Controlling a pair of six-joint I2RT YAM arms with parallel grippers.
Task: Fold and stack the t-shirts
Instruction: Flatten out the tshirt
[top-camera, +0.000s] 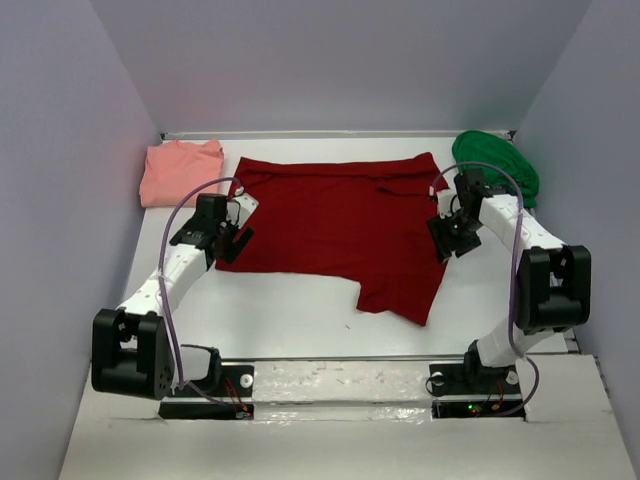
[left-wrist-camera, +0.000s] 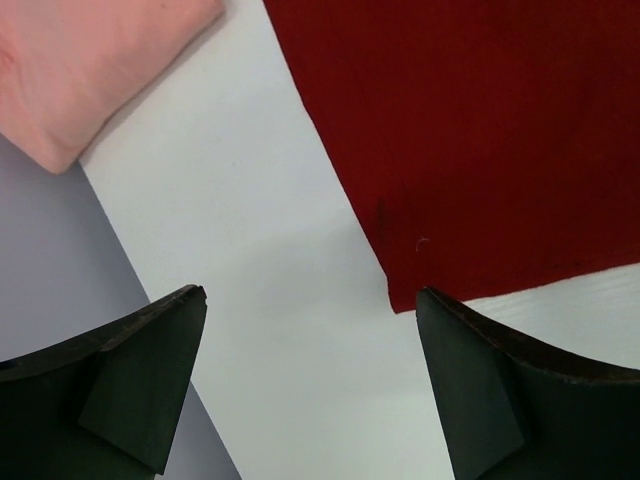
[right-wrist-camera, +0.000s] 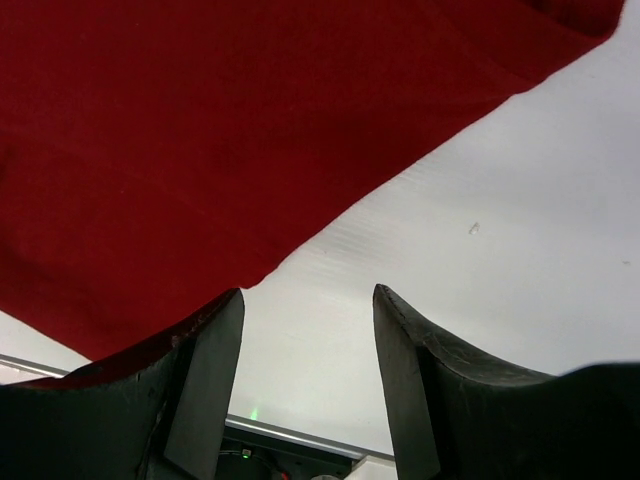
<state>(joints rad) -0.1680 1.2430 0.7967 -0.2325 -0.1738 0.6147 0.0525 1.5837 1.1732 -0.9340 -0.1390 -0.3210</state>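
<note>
Left fingers (left-wrist-camera: 140, 380) released | right fingers (right-wrist-camera: 200, 380) parted, empty | I count salmon-pink t-shirt (top-camera: 180, 170) folded; dark red t-shirt (top-camera: 340, 225), green t-shirt (top-camera: 497, 160) pending

The dark red t-shirt (top-camera: 340, 225) is lying there as soft matt cloth, its fine knit grain showing. The salmon-pink t-shirt (top-camera: 182, 170) and green t-shirt (top-camera: 497, 165) are looking like the same dull fabric. The table (top-camera: 290, 310) is coming across smooth, matt white. The left gripper (left-wrist-camera: 310, 297) is showing matt black plastic fingers (left-wrist-camera: 140, 380).
</note>
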